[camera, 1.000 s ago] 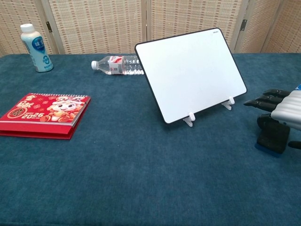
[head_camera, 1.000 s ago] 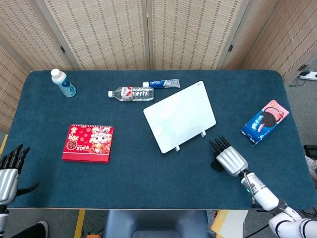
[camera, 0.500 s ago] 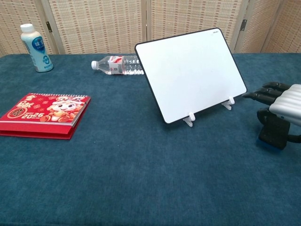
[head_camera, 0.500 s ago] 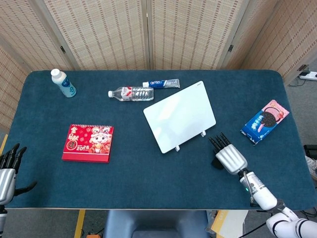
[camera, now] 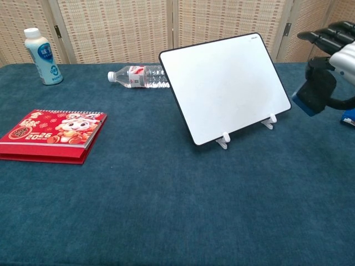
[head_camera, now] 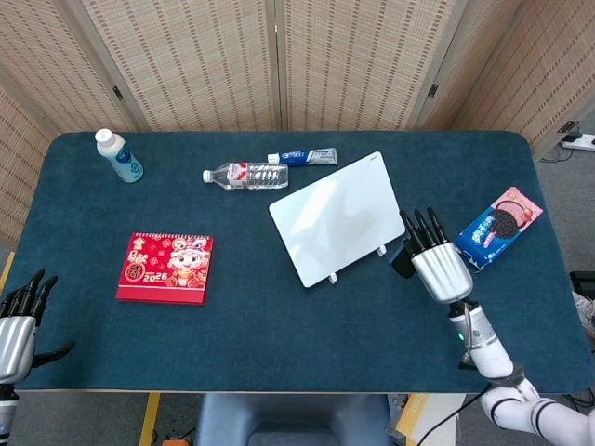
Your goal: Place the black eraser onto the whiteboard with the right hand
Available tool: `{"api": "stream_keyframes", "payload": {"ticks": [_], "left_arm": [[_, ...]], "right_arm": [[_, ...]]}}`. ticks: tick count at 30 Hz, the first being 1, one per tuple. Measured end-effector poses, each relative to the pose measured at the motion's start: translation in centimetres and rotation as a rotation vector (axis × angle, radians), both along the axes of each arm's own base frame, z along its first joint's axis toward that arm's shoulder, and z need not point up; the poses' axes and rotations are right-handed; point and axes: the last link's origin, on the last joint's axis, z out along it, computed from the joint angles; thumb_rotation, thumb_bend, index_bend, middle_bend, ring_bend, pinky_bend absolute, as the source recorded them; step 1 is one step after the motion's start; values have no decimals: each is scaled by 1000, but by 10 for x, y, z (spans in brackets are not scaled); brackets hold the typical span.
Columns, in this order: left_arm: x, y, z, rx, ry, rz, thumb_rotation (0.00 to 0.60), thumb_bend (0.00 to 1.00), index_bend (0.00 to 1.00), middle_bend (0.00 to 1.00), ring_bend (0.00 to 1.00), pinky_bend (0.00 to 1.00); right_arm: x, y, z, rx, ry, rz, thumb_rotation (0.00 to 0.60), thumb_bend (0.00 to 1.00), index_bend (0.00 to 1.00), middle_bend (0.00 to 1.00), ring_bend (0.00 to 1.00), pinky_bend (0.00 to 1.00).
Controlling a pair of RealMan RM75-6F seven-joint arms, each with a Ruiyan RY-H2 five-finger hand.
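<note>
at right of centre frame, the right hand [head_camera: 438,262] grips the black eraser [camera: 314,90] off the table [head_camera: 279,316], just beside the whiteboard [head_camera: 339,218]; lower left, the left hand [head_camera: 19,321] rests with fingers spread.

Blue table [head_camera: 279,316], whiteboard [head_camera: 339,216], calendar [head_camera: 166,268], bottles [head_camera: 246,175], toothpaste [head_camera: 304,157], cookies [head_camera: 497,226]
</note>
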Motion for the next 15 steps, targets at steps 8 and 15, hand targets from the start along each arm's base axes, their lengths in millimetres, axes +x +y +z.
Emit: {"api": "stream_keyframes", "payload": {"ticks": [8,15], "left_arm": [[-1,-1,6,-2,-35,-4,600,42,0,7,136,171],[0,-5,13,-6,-64,-22,600,43,0,7,136,171]], "right_arm": [[37,-58,-32,-87,-1,64,600,271,566,48,8,0],[61,-83,-51,-74,-69,49,600,272,566,46,6,0]]}}
